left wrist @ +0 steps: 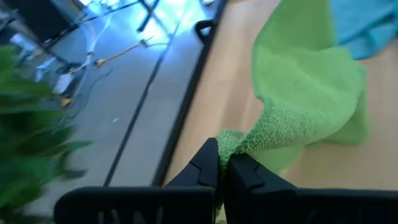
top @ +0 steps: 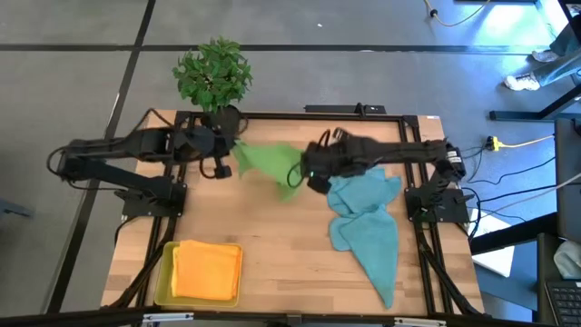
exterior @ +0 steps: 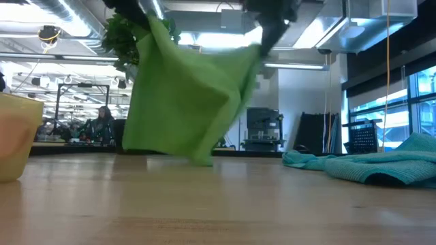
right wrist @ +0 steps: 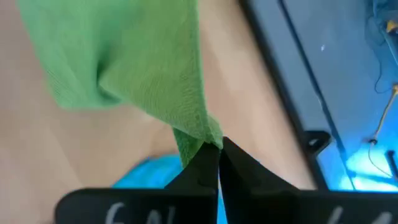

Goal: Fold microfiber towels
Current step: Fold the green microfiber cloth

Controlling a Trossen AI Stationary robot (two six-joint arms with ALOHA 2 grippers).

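Note:
A green microfiber towel hangs spread between my two grippers over the far middle of the table. My left gripper is shut on one upper corner, beside the potted plant. My right gripper is shut on the other upper corner, just left of the teal pile. In the low view the towel sags in a broad sheet, and its lowest fold comes down close to the tabletop. Whether that fold touches the wood I cannot tell. Crumpled teal-blue towels lie on the table at the right. My left gripper pinches a bunched corner of the green towel between its two fingertips, slanting down from the table's left. The cloth runs away from the fingers in a twisted fold and widens out toward the right. My right gripper pinches the opposite corner between its fingertips, slanting down from the table's right. The cloth hangs below and away from the fingers, gathered at the pinch.
A yellow tray at the near left holds a folded orange-yellow towel. A potted plant stands at the far edge behind my left gripper. Bare wood lies in the near middle of the table.

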